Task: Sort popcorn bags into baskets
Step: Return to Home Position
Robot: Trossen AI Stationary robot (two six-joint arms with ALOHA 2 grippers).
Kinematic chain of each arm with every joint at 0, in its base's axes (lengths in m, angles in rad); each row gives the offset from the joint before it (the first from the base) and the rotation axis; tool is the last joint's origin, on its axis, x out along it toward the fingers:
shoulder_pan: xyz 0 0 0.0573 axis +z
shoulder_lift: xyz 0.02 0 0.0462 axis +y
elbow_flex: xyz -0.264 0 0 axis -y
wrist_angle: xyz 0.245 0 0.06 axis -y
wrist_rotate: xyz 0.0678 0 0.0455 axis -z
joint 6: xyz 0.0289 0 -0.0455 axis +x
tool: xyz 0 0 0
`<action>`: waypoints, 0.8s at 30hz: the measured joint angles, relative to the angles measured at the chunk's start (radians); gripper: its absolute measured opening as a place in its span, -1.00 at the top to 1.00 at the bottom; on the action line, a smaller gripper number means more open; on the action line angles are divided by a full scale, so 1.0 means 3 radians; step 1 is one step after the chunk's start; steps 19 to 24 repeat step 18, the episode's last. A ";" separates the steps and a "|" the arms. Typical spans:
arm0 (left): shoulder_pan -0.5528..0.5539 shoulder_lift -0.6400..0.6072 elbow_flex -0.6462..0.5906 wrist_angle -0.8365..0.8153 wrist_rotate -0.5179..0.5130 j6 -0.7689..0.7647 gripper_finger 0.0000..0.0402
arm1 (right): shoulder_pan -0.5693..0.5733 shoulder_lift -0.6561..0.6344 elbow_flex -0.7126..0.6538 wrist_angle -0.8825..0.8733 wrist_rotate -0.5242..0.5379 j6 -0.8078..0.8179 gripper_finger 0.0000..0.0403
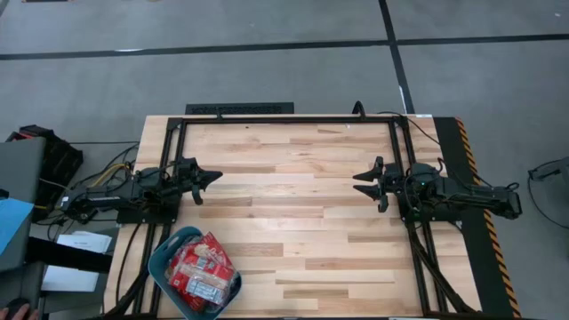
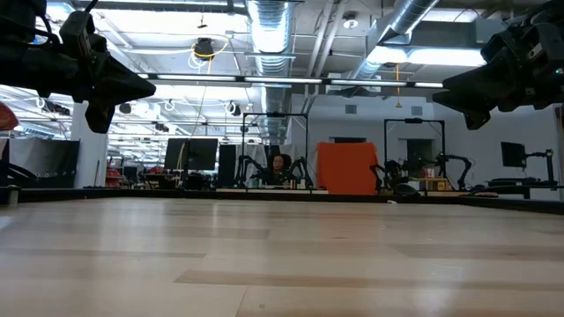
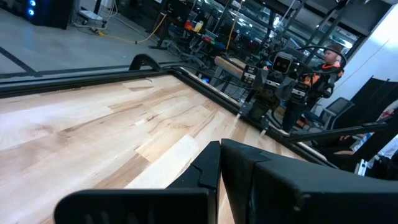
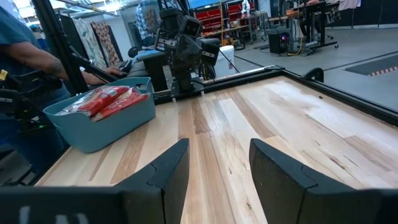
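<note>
1. Lying heaped in the blue bin [image 1: 160, 258], the red popcorn packets [image 1: 203, 271] were seen at a corner of the table [image 1: 302, 222] on the left arm's side, close by that arm's base. None was seen loose on the boards.
2. The left gripper [image 1: 216, 177] was held above the table's left side, its fingers drawn almost together on nothing. The right gripper [image 1: 358, 182] was held opposite, well apart from the bin, fingers spread and empty.
3. A spill was judged possible: the heap was piled to the rim, so a top packet could be tipped out if the bin were jogged.
4. Such a jog could be caused by the left arm's cables [image 1: 133, 258] or by the person [image 4: 28, 43] just beside the bin.
5. The packets could not be counted, those underneath being covered.
6. Whether the bin overhung the table's edge could not be settled, and the bin was left out of the low view altogether.
</note>
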 joint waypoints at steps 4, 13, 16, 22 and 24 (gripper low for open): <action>0.0000 0.0000 0.0000 -0.0001 -0.0001 0.0000 1.00 | 0.0000 0.0000 0.0000 0.0000 0.0000 0.0000 0.04; 0.0000 0.0000 0.0000 -0.0001 0.0000 0.0000 1.00 | 0.0000 0.0000 0.0000 0.0000 0.0000 0.0000 0.07; 0.0000 0.0000 0.0000 -0.0001 -0.0001 0.0000 1.00 | 0.0000 0.0000 0.0000 0.0000 0.0000 0.0000 0.09; 0.0000 0.0001 0.0000 -0.0001 0.0000 0.0000 1.00 | 0.0000 0.0000 0.0000 0.0000 0.0000 0.0000 0.10; 0.0000 0.0001 0.0000 -0.0001 0.0000 0.0000 1.00 | 0.0000 0.0000 0.0000 0.0000 0.0000 0.0000 0.10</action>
